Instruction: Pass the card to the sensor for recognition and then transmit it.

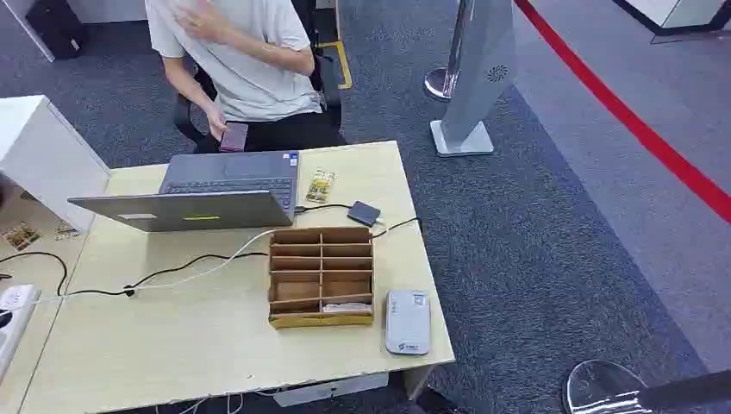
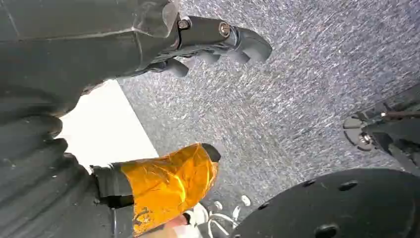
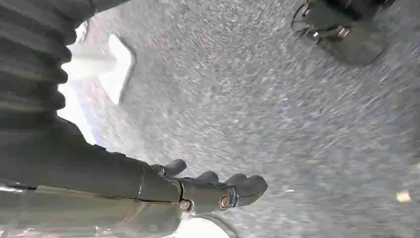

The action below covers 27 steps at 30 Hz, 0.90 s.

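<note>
A: Hands first, quick.
B: Left hand (image 2: 148, 49) hangs over grey carpet (image 2: 297, 99). Fingers (image 2: 237, 44) stretched out, thumb (image 2: 168, 183) wrapped in orange tape and well apart from them, nothing held. Right hand (image 3: 198, 191) also over carpet, fingers (image 3: 247, 186) side by side, slightly curled, nothing in them.

A: Desk, near edge?
B: Pale wooden desk (image 1: 172, 345). Grey-white sensor (image 1: 408, 322) lies flat near the front right corner, just beside a cardboard organiser (image 1: 321, 276).

A: Card?
B: Card (image 1: 347, 307) lies in the organiser's nearest row, right-hand compartment, close to the sensor but not touching it. I can't read its print.

A: Left side?
B: Power strip (image 1: 9, 315) at the left edge. A black cable (image 1: 164, 274) and a white cable (image 1: 215, 263) run across the desk towards the organiser.

A: Further back?
B: Open grey laptop (image 1: 220, 194), lid tilted low towards the camera. To its right are a small black box (image 1: 364, 212) with a cable attached and a snack packet (image 1: 320, 185). White cabinet (image 1: 43, 155) at the left.

A: Behind the desk?
B: Person in a pale T-shirt (image 1: 250, 69) seated there, holding a phone (image 1: 234, 136) just above the desk's far edge. Beyond, to the right, a grey standing kiosk (image 1: 474, 78), and a red barrier belt above the floor.
</note>
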Available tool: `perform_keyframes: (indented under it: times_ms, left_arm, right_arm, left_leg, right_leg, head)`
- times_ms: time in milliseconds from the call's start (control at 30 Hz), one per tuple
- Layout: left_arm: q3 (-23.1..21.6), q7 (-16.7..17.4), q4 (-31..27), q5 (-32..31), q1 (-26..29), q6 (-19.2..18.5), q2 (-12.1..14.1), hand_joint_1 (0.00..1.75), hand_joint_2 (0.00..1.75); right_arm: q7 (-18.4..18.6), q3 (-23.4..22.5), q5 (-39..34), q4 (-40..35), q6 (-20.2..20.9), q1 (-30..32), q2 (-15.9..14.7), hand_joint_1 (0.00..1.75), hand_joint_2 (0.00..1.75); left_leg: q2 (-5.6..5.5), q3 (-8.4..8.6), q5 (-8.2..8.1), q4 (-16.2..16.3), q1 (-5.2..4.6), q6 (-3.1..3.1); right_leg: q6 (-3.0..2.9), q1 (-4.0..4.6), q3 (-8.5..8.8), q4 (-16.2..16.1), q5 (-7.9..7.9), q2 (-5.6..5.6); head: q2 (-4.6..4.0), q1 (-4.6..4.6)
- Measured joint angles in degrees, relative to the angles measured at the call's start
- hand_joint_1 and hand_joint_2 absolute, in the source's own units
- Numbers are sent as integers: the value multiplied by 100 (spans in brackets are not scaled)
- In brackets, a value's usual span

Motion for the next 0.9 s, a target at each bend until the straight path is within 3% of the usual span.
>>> perform_keyframes:
  times_ms: [167, 200, 233, 267, 300, 333, 367, 400, 433, 467, 500, 533, 633, 667, 700, 767, 800, 900]
  left_arm:
    - [26, 2, 46, -46, -20, -7, 7, 0, 175]
    - [61, 11, 48, 53, -20, 7, 7, 0, 175]
    - [135, 37, 54, 183, -27, 74, -18, 0, 175]
    - [230, 48, 66, 364, -27, 195, -55, 0, 175]
    - [347, 48, 79, 526, -19, 327, -116, 0, 175]
    - [463, 48, 81, 614, -3, 454, -159, 0, 175]
    - [560, 48, 81, 663, 37, 547, -234, 0, 175]
    - [647, 48, 83, 689, 123, 612, -282, 0, 175]
    - [734, 74, 92, 691, 181, 656, -297, 0, 175]
    - [778, 79, 107, 684, 182, 654, -339, 0, 175]
    - [824, 72, 116, 684, 122, 647, -381, 0, 175]
    - [859, 63, 129, 671, 69, 625, -420, 0, 175]
    - [942, 9, 129, 654, -18, 568, -492, 0, 175]
    - [984, -22, 131, 643, -17, 542, -490, 0, 175]
    - [1010, -33, 131, 610, -3, 527, -476, 0, 175]
    - [1023, -50, 133, 527, 36, 498, -457, 0, 175]
    - [1027, -79, 133, 486, 39, 470, -457, 0, 175]
    - [1069, -158, 140, 439, 5, 437, -457, 0, 175]
  right_arm:
    - [-90, -308, -122, 68, -346, 69, -571, 0, 0]
    - [-360, -341, -21, 57, -474, 147, -726, 0, 175]
    - [-646, -339, 36, -95, -414, 422, -904, 0, 175]
    - [-654, -321, -187, -612, -108, 1032, -1109, 0, 175]
    - [-413, -301, -643, -1528, 339, 1886, -1344, 0, 175]
    - [84, -301, -1306, -2624, 679, 3008, -1716, 0, 175]
    - [886, -301, -1831, -3957, 711, 4364, -2025, 0, 175]
    - [1766, -297, -2062, -5324, 535, 5535, -2252, 0, 175]
    - [2456, -243, -1929, -6453, -46, 6192, -2473, 0, 175]
    - [2654, -122, -1813, -7009, -807, 6379, -2625, 0, 175]
    - [2618, 97, -1790, -7367, -1385, 6429, -2677, 0, 175]
    - [2535, 305, -1801, -7574, -1693, 6428, -2739, 0, 175]
    - [1754, 376, -2059, -7727, -1691, 6405, -2750, 0, 175]
    - [1355, 172, -2023, -7810, -1393, 6414, -2752, 0, 175]
    - [762, -145, -1800, -7935, -837, 6336, -2662, 0, 175]
    - [-773, -1106, -694, -8050, 582, 5590, -2217, 0, 175]
    - [-1823, -1838, 275, -7985, 1111, 4950, -1920, 0, 175]
    - [-3775, -3952, 2114, -7901, 2017, 3414, -1462, 0, 175]
  left_leg:
    - [-1, -8, -2, 10, -3, 2]
    - [-1, -7, -2, 13, -4, 2]
    - [-7, 12, -10, 22, -5, 12]
    - [-32, 18, -31, 28, -6, 33]
    - [-108, 29, -53, 36, -21, 60]
    - [-214, 33, -60, 51, -53, 74]
    - [-294, 27, -61, 39, -101, 78]
    - [-286, -5, -60, 15, -122, 78]
    - [-192, -20, -85, -10, -94, 40]
    - [2, -11, -112, -29, -10, -20]
    - [94, 4, -129, -31, 40, -34]
    - [116, 20, -131, -21, 51, -31]
    - [84, 57, -118, -20, 35, -19]
    - [82, 55, -113, -19, 38, -15]
    - [83, 54, -103, -19, 40, -15]
    - [108, 43, -89, -20, 50, -21]
    - [135, 45, -87, -18, 48, -22]
    - [84, 48, -67, -15, 11, 9]
  right_leg:
    - [4, -3, -1, -2, 2, -1]
    - [5, -4, -4, -5, 2, -1]
    - [9, -3, -38, -17, -2, -7]
    - [34, -3, -9, -29, -24, -35]
    - [68, -14, 35, -35, -79, -104]
    - [85, -47, 81, -32, -115, -214]
    - [94, -107, 120, 15, -152, -291]
    - [77, -139, 136, 62, -159, -265]
    - [18, -107, 74, 42, -121, -129]
    - [-24, -23, 37, -7, -82, 60]
    - [-17, 28, 36, -45, -53, 147]
    - [-15, 45, 35, -63, -44, 164]
    - [1, 31, 58, -59, -54, 134]
    - [-1, 34, 60, -55, -48, 133]
    - [-5, 35, 65, -54, -35, 136]
    - [-17, 43, 55, -52, -11, 165]
    - [-15, 40, 34, -52, 6, 195]
    - [13, 9, 33, -48, -11, 140]
  head:
    - [0, 0]
    - [0, 2]
    - [0, 0]
    - [0, -7]
    - [0, -4]
    - [0, -3]
    - [0, 55]
    - [0, 64]
    - [0, 26]
    - [0, -2]
    - [0, 9]
    - [0, 4]
    - [0, -11]
    - [0, -4]
    - [0, -4]
    - [0, -4]
    - [0, -11]
    - [0, 0]
